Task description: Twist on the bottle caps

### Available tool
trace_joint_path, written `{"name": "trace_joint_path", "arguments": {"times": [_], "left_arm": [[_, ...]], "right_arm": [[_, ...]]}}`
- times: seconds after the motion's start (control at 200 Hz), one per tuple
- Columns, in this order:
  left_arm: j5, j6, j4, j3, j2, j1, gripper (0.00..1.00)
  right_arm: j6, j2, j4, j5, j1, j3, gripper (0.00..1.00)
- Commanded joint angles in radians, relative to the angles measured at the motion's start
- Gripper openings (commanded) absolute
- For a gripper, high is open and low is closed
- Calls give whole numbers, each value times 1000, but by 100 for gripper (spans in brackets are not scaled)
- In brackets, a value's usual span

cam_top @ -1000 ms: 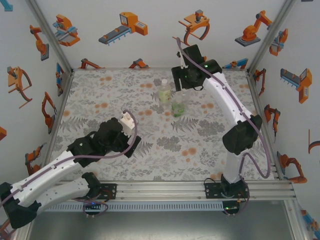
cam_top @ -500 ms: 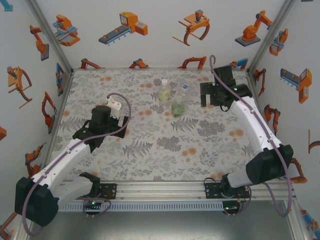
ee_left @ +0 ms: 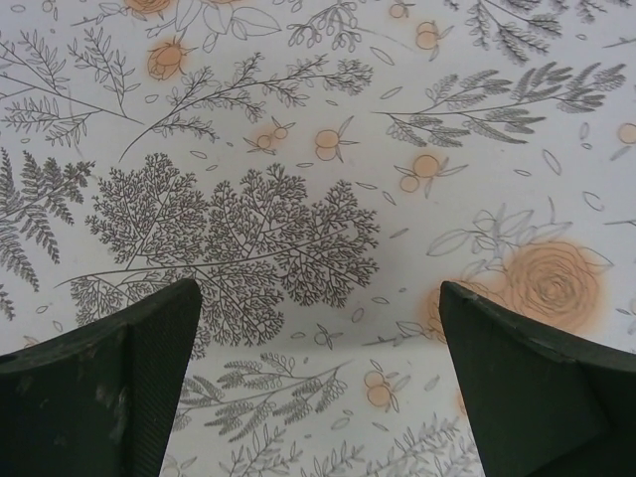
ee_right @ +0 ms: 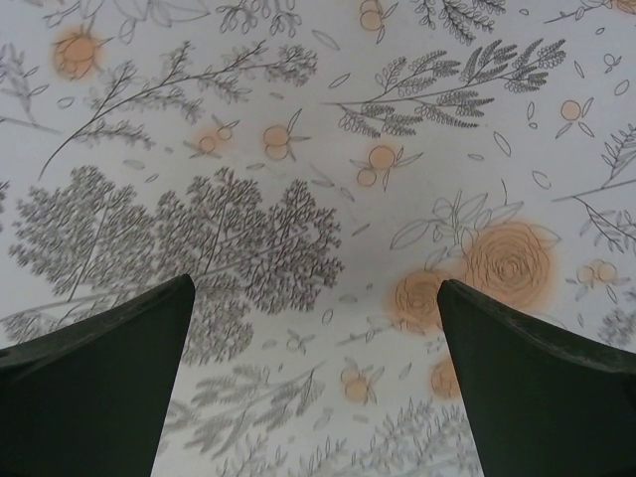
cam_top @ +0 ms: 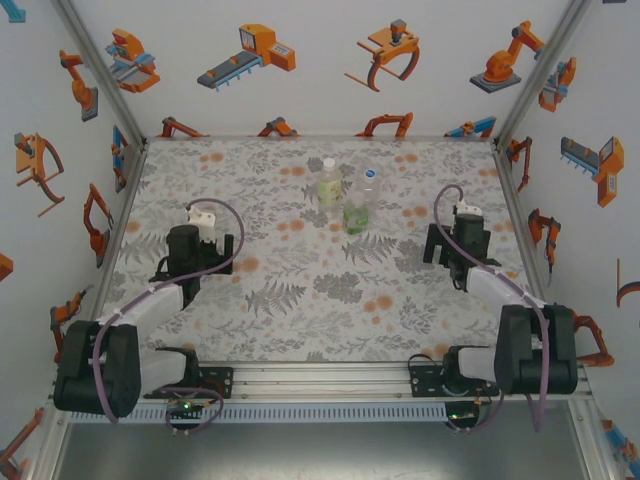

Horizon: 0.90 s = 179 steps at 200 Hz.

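Two bottles stand close together at the back middle of the table. One with a pale yellow-green label (cam_top: 328,187) carries a white cap (cam_top: 327,163). A clear one (cam_top: 370,192) carries a blue cap (cam_top: 369,172). Green liquid stands in its lower part. My left gripper (cam_top: 188,263) (ee_left: 318,288) hangs open over bare tablecloth at the left, far from the bottles. My right gripper (cam_top: 455,250) (ee_right: 316,283) hangs open over bare cloth at the right. Neither holds anything.
The table (cam_top: 300,310) wears a floral cloth of grey ferns and orange blossoms. White walls with orange robot pictures close in the back and both sides. An aluminium rail (cam_top: 330,375) with the arm bases runs along the near edge.
The right arm has drawn back from the bottles to the right near side, its gripper opening. The left arm has swung left and folded back. The bottles have stayed put.
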State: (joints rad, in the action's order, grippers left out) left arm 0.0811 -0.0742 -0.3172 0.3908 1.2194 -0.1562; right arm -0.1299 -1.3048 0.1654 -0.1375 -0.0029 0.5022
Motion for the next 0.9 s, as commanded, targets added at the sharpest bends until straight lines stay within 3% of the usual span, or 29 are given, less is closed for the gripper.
{"name": "trace_joint_path", "arguments": {"times": [0.0,0.185,0.401,0.456,0.521,0.646,0.891], "left_arm": [[-57,18,-239,-13,53,37,97],[-169,13,-349,11,147,95,97],[-266,68,-524,-5,289,173,97],[-255,83,-621,-25,334,176,97],[-230,85,-517,8,313,178,97],[-141,105,-512,15,319,166,97],[-114,99,-521,13,320,153,97]], "right_arm": [[1,-50,371,34,-21,-55,99],[45,-125,517,68,-37,-63,99],[34,-227,690,195,-86,-114,99],[45,-240,732,246,-89,-128,99],[46,-240,728,248,-92,-124,99],[45,-239,721,234,-91,-124,99],[45,-240,722,234,-91,-123,99]]}}
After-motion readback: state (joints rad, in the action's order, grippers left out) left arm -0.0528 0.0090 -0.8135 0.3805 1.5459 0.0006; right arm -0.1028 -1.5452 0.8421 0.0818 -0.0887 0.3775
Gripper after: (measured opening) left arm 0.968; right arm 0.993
